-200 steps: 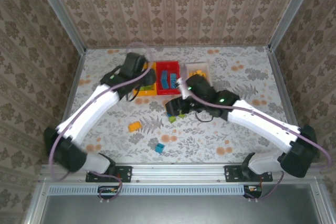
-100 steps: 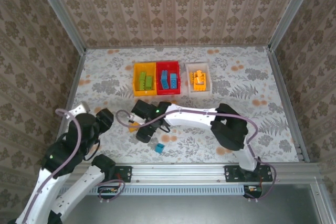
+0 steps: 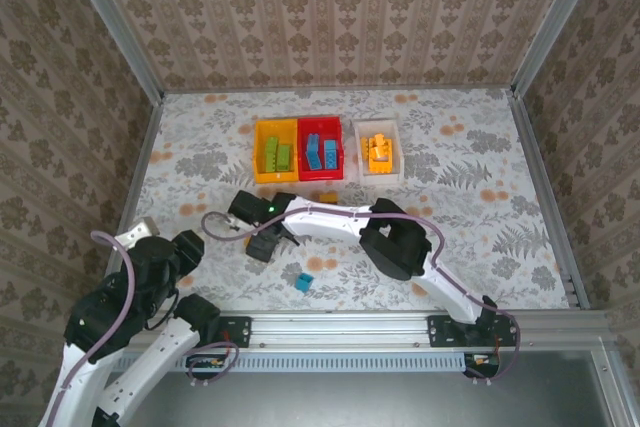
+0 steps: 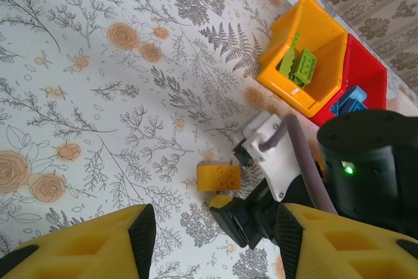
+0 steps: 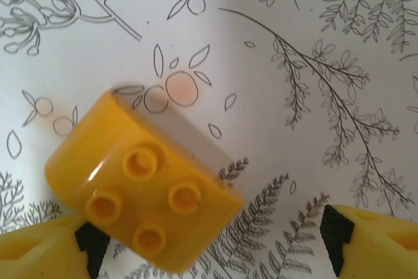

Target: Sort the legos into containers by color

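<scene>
An orange lego (image 5: 140,207) lies studs-up on the floral table. My right gripper (image 5: 212,246) hangs open just over it, and the brick sits close to the left fingertip (image 5: 91,246). From above, the right gripper (image 3: 262,244) is at centre-left. In the left wrist view the same orange lego (image 4: 219,178) lies beside the right gripper's black fingers (image 4: 251,217). My left gripper (image 4: 215,246) is open and empty, pulled back at the near left (image 3: 192,245). A blue lego (image 3: 303,282) lies near the front edge. The yellow bin (image 3: 262,152) holds green legos, the red bin (image 3: 338,152) blue ones, and the white bin (image 3: 396,152) orange ones.
The three bins stand side by side at the back centre. My right arm (image 3: 395,247) stretches across the middle of the table. Metal frame rails (image 3: 340,325) and patterned walls close in the table.
My left arm has pulled back from the yellow bin to the near left. My right gripper has moved left from the table's centre and now hangs over the orange lego, its jaws wider.
</scene>
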Controlling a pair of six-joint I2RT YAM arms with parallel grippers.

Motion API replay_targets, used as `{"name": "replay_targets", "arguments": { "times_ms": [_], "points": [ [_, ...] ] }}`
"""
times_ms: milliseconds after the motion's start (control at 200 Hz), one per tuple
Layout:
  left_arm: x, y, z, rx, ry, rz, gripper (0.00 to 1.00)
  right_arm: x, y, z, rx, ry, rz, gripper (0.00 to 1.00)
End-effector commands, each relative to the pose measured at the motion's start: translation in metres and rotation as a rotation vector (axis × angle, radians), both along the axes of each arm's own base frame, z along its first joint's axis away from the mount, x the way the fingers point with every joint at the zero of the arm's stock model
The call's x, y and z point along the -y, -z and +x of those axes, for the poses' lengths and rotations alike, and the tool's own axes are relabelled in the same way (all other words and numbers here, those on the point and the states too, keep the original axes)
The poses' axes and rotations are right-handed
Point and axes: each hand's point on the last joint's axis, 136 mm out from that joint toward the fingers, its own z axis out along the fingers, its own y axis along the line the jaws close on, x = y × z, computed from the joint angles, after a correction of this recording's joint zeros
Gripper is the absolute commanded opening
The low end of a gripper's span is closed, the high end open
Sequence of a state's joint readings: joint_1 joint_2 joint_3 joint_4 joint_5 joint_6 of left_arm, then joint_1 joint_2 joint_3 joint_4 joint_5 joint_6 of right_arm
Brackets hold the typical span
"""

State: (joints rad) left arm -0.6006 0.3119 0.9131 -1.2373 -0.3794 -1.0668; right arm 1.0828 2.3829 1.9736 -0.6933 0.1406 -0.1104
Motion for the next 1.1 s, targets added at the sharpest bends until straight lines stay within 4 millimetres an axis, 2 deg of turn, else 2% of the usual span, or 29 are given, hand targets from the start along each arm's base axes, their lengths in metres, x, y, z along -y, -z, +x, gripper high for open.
{"name": "replay_targets", "arguments": {
  "times_ms": [0,410,605,715,775,840,945,1025,1095],
  "points": [
    [-0.007,-0.010,-0.005,0.030,-0.015,-0.001,0.55,0.011,0.020,0.019,0.029,0.079,-0.070,0.86],
    [0.004,-0.006,0.001,0.041,0.029,-0.025,0.54,-0.003,0.024,0.019,-0.051,0.104,-0.015,0.63],
    [0.008,0.000,0.001,0.024,0.039,-0.029,0.54,-0.007,0.025,0.019,-0.099,0.130,0.019,0.43],
    [0.011,0.006,0.002,0.015,0.048,-0.036,0.54,-0.008,0.015,0.021,-0.100,0.148,0.047,0.33],
    [0.015,0.007,0.004,0.016,0.058,-0.043,0.54,-0.007,0.004,0.023,-0.095,0.170,0.079,0.29],
    [0.021,0.008,0.007,0.019,0.081,-0.050,0.55,-0.005,-0.016,0.028,-0.081,0.201,0.132,0.28],
    [0.036,0.007,0.016,0.020,0.135,-0.060,0.55,0.007,-0.063,0.037,-0.051,0.267,0.235,0.26],
    [0.055,0.004,0.025,0.014,0.200,-0.073,0.55,0.029,-0.101,0.044,-0.020,0.339,0.305,0.25],
    [0.075,-0.001,0.036,0.019,0.270,-0.092,0.55,0.062,-0.126,0.052,0.012,0.432,0.332,0.25]
  ]
}}
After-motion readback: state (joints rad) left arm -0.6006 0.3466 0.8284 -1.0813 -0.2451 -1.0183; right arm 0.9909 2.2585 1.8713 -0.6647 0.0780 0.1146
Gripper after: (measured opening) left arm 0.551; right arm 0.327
